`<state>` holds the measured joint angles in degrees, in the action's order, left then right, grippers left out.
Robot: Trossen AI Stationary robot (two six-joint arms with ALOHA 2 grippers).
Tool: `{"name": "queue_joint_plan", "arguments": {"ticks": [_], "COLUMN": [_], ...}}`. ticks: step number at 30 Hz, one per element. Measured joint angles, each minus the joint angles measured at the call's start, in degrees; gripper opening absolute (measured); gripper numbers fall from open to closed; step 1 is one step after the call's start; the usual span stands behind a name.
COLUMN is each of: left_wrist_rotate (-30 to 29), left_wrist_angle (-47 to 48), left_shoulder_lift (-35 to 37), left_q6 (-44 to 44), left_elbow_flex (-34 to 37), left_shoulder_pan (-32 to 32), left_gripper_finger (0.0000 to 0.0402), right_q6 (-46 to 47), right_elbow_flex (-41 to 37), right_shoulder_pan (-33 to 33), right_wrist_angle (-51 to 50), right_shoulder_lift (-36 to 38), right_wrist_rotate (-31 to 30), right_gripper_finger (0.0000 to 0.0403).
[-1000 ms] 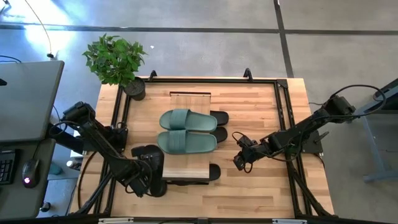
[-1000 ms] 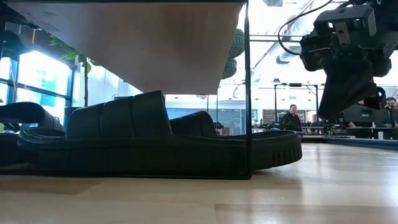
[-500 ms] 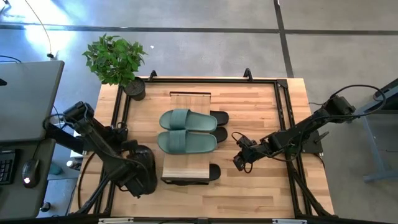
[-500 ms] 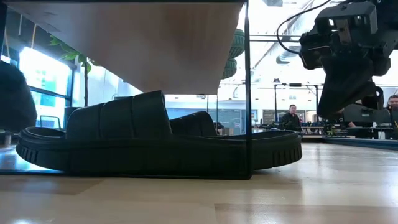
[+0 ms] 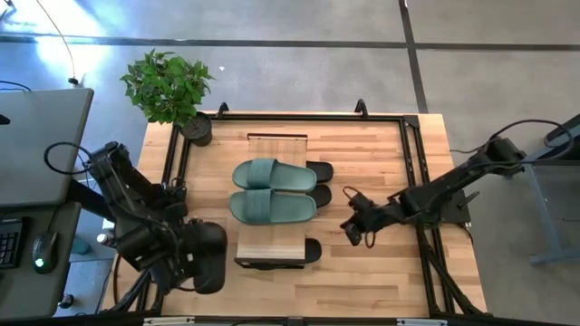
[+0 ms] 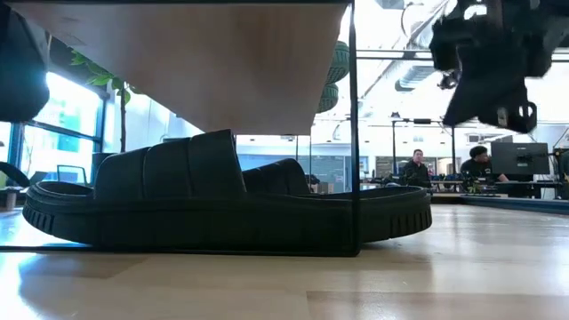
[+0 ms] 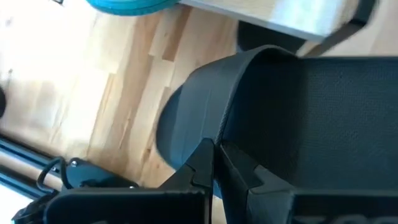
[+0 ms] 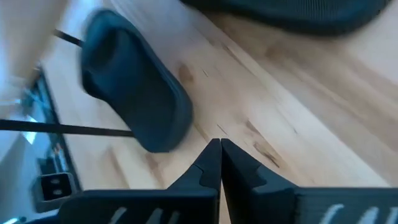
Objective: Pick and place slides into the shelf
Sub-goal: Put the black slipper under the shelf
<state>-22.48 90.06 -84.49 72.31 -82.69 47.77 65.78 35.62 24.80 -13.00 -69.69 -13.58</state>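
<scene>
Overhead: green slides (image 5: 272,189) lie atop the shelf (image 5: 272,249) mid-bench; the left gripper (image 5: 195,263) grasps a black slide (image 5: 210,258) near the bench's front-left corner. Level view: another black slide (image 6: 222,209) rests under the shelf. Right gripper (image 8: 219,163) is clenched, empty, above the bench.

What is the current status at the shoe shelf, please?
Left gripper shut on a black rubber slide, off the light wood shelf's left end. Right gripper shut, empty, right of shelf. Sage green slide pair on top. Nothing blocking.
</scene>
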Motion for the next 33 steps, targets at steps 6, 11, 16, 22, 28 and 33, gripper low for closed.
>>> {"name": "queue_joint_plan", "arguments": {"ticks": [6,11,16,22,28,33], "left_wrist_rotate": [1.75,1.49,-1.97,-7.58,-14.14,-16.81], "left_wrist_angle": [0.01,0.0,0.0,-0.04,-0.02,-0.04], "left_shoulder_lift": [0.05,0.05,0.05,0.07,0.07,0.07], "left_q6": [-3.64,-4.61,-6.76,-10.84,-14.68,-18.35], "left_elbow_flex": [-3.56,-7.86,-14.02,-20.78,-24.18,-24.59], "left_shoulder_pan": [-0.13,-0.13,-0.13,-0.13,-0.17,-3.64], "left_gripper_finger": [0.0,0.0,0.0,0.0,0.0,0.0], "right_q6": [-5.33,-16.98,-29.6,-44.21,-51.28,-51.86], "right_elbow_flex": [0.0,0.0,3.03,14.46,34.38,52.54], "right_shoulder_pan": [-0.01,-0.07,-1.63,-4.24,-7.36,-10.67], "right_wrist_angle": [2.29,12.27,17.89,13.16,-6.88,-23.87], "right_shoulder_lift": [9.64,16.49,18.76,16.36,6.54,-5.28], "right_wrist_rotate": [-4.93,-8.08,-6.82,-4.05,-4.14,-5.1], "right_gripper_finger": [0.0,0.0,0.0001,0.0035,0.0092,0.0118]}}
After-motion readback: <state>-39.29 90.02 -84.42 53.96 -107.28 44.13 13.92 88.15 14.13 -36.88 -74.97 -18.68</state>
